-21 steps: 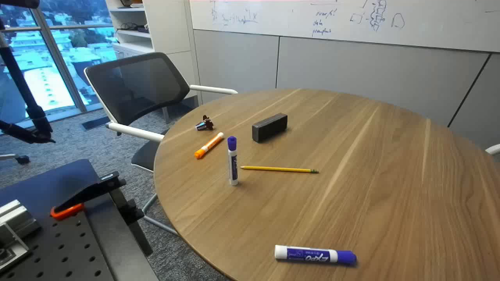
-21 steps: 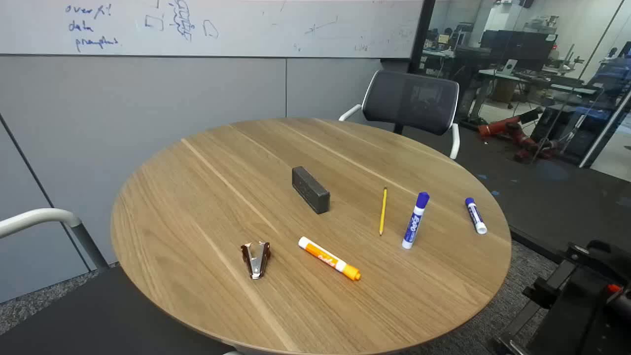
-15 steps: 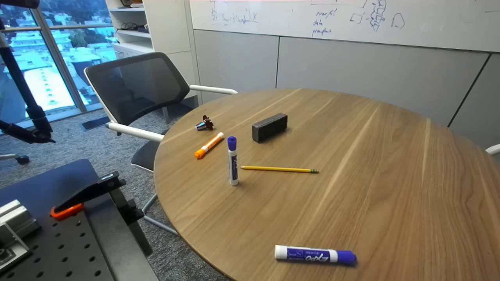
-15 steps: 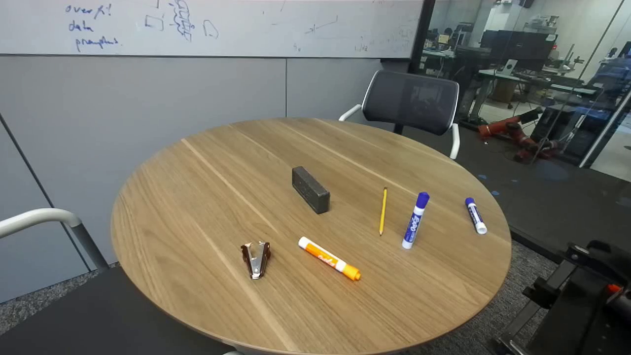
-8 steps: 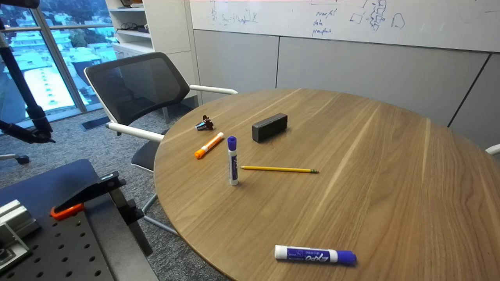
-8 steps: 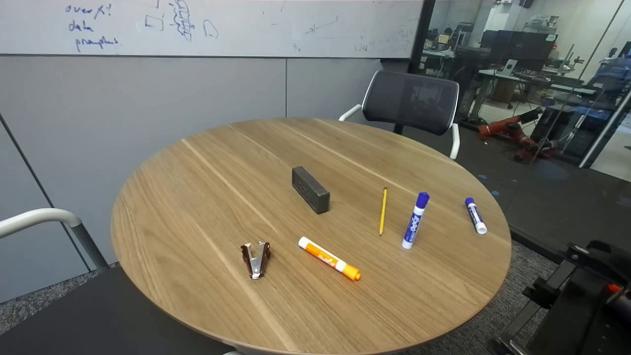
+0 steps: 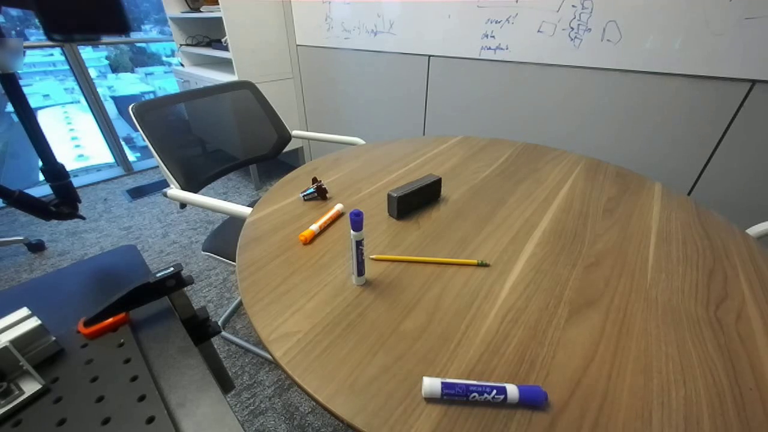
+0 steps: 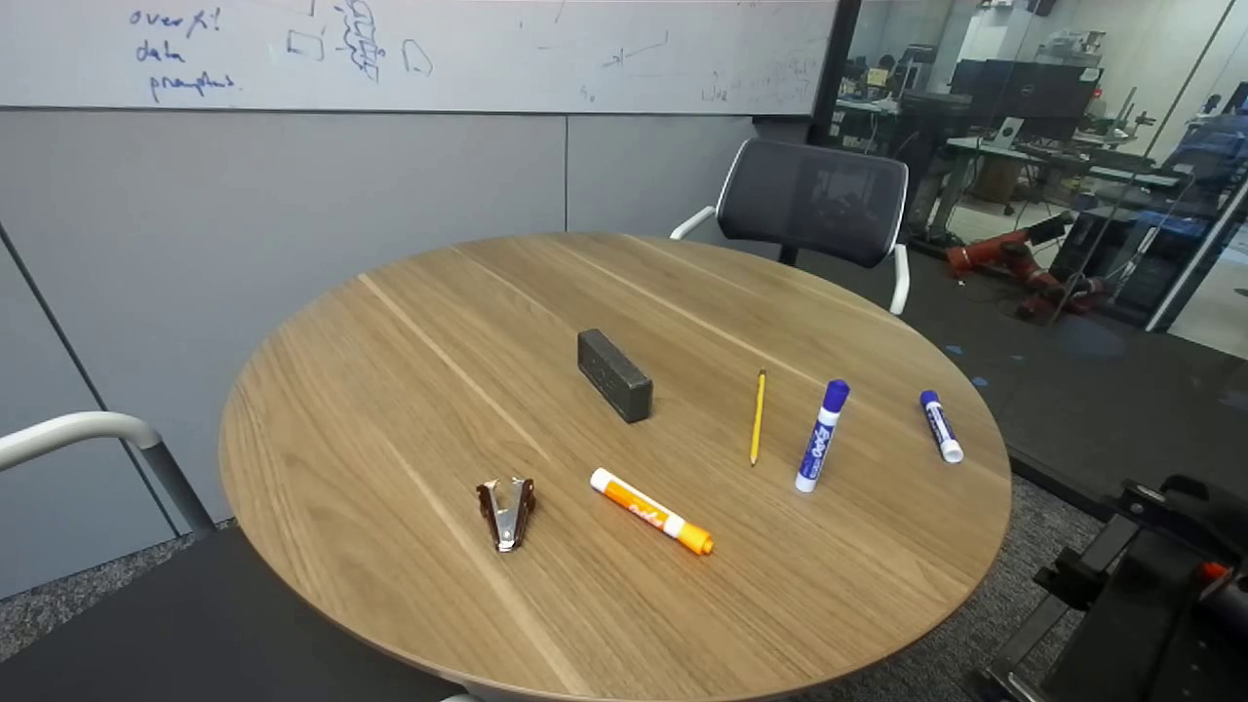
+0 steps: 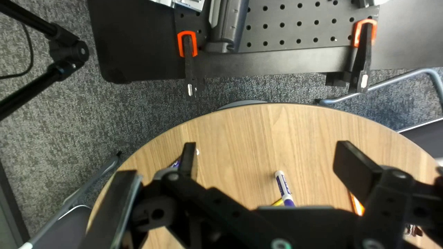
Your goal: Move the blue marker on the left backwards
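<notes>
Wrist view has the gripper (image 9: 266,154) spread wide and holding nothing, with the table (image 9: 238,131) beyond; the blue marker (image 9: 284,188) shows between its sides but well apart from them, untouched. Both exterior views have it upright on its white end, left of the lying marker (image 7: 485,392) and with the tip of the pencil (image 7: 429,260) near it. The step in hand looks to be the approach, and nothing of the move seems done. The chief risk, I judge, is a topple: that foot is small, so if the gripper comes down off centre, or one side meets it first, the marker will likely tip, and its round barrel may then roll for the edge. A low, wide descent could also nudge the pencil. The lying marker is blue too, so picking the wrong one is possible. Later, letting go before the foot is flat would invite a fall.
</notes>
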